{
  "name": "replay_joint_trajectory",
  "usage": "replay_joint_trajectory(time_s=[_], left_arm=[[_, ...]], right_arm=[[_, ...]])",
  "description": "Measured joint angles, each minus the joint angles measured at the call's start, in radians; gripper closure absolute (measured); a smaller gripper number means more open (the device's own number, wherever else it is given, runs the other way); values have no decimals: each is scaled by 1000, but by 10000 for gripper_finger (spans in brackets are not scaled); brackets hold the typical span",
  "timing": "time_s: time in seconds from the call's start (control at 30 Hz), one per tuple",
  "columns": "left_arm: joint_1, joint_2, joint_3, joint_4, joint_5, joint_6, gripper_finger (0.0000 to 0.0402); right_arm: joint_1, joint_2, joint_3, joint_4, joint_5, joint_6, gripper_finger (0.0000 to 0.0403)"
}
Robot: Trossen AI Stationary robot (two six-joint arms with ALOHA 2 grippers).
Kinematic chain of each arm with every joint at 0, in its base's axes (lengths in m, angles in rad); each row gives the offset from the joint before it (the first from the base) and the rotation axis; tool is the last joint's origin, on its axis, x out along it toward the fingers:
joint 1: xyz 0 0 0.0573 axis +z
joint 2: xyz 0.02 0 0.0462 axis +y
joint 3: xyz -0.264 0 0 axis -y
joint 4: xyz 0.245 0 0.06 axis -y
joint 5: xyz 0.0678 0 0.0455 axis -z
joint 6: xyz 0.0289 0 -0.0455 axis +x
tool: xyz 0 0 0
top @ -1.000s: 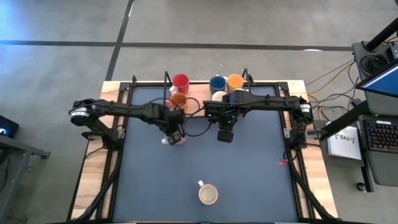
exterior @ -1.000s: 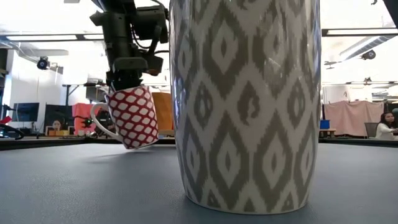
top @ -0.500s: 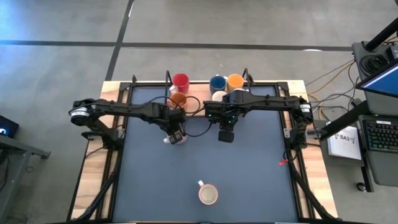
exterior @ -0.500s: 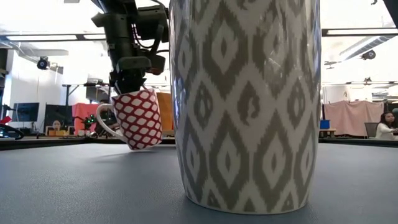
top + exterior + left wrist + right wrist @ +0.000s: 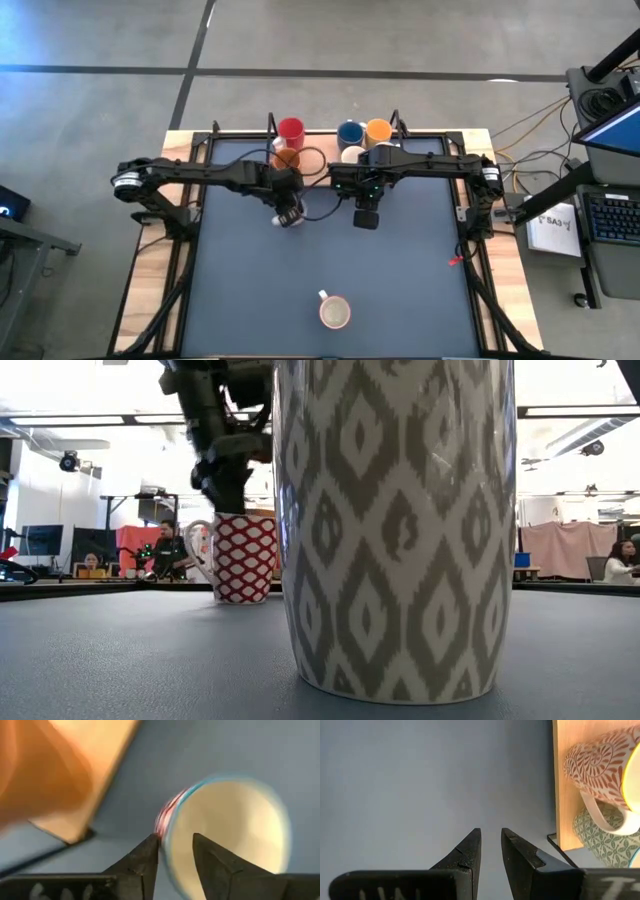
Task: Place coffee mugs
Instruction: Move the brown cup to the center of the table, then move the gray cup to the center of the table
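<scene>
Fingers (image 5: 150, 857) of the left gripper (image 5: 289, 212) have opened around the rim of a red-and-white patterned mug (image 5: 243, 557), one finger outside its wall and one inside its cream interior, as the left wrist view shows. Fingers of the right gripper (image 5: 366, 219) sit nearly pressed together with only a narrow slit between them and nothing held.

Largest of all is the dark grey worktop (image 5: 400, 280), set in a pale wooden frame. Both dark arms reach in from the left and right edges toward its middle, close to the far edge. In the low view, a grey-and-white diamond-patterned mug (image 5: 397, 525) fills most of the picture; from above it stands alone near the middle of the near edge, its cream inside and small handle showing. The patterned mug at the left gripper stands upright, its base level with the worktop surface, handle pointing toward the left edge.

Along the far edge several more mugs cluster on the wooden strip: a red-lined mug (image 5: 291, 131), an orange-lined mug (image 5: 288, 159) just beside the left arm, a blue-lined mug (image 5: 350, 133), another orange-lined mug (image 5: 378, 131) and a white mug (image 5: 352, 155) partly hidden under the right arm. The right wrist view shows two of them lying close together, one with a red swirl pattern (image 5: 597, 762) and one with a green pattern (image 5: 600, 835).
</scene>
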Motion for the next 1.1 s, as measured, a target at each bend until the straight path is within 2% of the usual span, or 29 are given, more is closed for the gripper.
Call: replay_joint_trajectory(time_s=[0.3, 0.47, 0.53, 0.67, 0.93, 1.1], left_arm=[[-2, -2, 150, -184, -40, 18, 278], [-35, -7, 160, -212, -40, -17, 278], [-58, -16, 159, -214, -40, -34, 278], [-119, -20, 158, -217, -47, -68, 278], [-252, -32, 158, -217, -58, -131, 277], [-336, -32, 158, -217, -59, -170, 277]], right_arm=[[24, -13, -1, -3, -20, -90, 339], [87, -26, -1, 70, -202, -125, 339], [128, -26, -3, 122, -234, -101, 339], [215, -26, -27, 228, -236, 22, 339], [354, -26, -137, 434, -236, 397, 339], [423, -25, -199, 567, -236, 504, 339]])
